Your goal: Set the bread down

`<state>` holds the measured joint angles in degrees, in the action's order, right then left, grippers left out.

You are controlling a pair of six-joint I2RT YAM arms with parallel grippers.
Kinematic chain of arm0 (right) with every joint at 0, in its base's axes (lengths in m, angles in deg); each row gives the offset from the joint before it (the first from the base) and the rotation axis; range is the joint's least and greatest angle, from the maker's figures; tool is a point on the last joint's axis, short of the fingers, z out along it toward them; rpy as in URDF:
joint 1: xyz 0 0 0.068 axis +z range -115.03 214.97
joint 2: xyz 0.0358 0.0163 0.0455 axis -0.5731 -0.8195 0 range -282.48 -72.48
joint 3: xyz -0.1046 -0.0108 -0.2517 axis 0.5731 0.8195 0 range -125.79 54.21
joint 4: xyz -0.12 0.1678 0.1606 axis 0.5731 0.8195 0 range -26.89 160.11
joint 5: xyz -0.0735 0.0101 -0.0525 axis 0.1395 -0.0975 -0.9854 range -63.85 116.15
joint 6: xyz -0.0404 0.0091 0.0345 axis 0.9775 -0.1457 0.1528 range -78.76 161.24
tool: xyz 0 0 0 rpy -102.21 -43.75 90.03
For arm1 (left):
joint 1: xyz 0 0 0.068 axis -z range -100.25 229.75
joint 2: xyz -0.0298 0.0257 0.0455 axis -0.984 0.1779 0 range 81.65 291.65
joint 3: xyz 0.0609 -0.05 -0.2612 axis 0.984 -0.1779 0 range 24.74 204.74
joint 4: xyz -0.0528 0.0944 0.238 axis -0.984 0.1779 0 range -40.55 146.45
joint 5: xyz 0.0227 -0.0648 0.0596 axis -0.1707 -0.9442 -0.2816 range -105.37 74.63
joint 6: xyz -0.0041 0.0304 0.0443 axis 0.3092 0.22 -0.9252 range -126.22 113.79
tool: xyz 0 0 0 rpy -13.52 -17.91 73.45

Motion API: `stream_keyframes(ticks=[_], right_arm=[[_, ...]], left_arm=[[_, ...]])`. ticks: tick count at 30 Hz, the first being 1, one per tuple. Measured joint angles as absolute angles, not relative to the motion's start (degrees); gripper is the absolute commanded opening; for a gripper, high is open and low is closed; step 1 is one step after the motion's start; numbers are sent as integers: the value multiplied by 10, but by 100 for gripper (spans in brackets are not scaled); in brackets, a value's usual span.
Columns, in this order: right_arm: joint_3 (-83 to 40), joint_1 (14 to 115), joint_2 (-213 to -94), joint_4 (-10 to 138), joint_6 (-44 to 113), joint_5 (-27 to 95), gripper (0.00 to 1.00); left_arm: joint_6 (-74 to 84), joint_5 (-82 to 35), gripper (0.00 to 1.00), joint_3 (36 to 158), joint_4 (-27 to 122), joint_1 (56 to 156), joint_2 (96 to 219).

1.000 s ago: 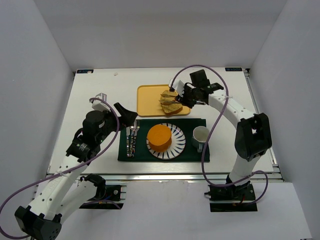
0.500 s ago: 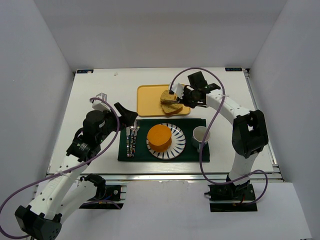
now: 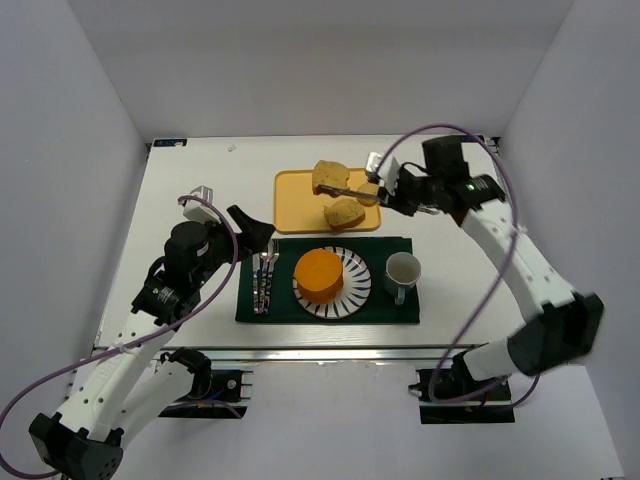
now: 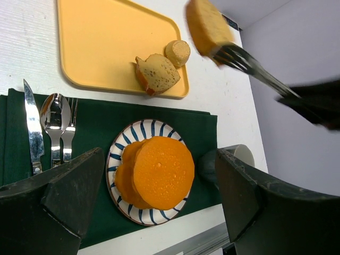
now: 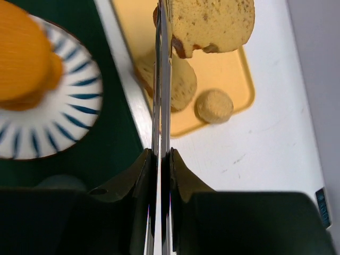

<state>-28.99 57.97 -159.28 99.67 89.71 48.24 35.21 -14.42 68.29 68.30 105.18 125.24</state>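
Speckled tan bread slice (image 5: 212, 18), darker crust, aloft on metal utensil (image 5: 161, 95)

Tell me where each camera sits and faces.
Top external: above, behind the bases, facing the table; left arm and right arm show.
Left wrist: looks down between its open fingers at the bun on the plate.
Right wrist: looks along the tongs, clamped in its fingers, to the lifted slice.
Both wrist views show that slice.
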Motion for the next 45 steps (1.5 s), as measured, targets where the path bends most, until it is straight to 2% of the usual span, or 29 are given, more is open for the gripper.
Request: stream_keyframes(ticks=[6, 11, 19, 27, 32, 37, 45], right_arm=[[-168, 585, -1381, 1045, 945, 595, 12], [-60, 601, -1299, 1074, 972, 616, 14], [-28, 624, -1290, 1075, 988, 610, 18], [-6, 666, -1300, 1041, 991, 592, 26], [17, 698, -1311, 1031, 994, 569, 43], [22, 706, -1306, 1031, 999, 556, 53], [22, 706, -1243, 1033, 998, 564, 52]], left_arm=[[352, -145, 94, 683, 683, 1052, 1253], [352, -146, 94, 683, 678, 1052, 1258], [352, -147, 94, 683, 673, 1052, 1271], [353, -147, 94, 671, 671, 1052, 1258], [353, -147, 94, 671, 671, 1052, 1256], [353, -147, 94, 671, 671, 1052, 1257], [353, -147, 94, 671, 670, 1052, 1259]])
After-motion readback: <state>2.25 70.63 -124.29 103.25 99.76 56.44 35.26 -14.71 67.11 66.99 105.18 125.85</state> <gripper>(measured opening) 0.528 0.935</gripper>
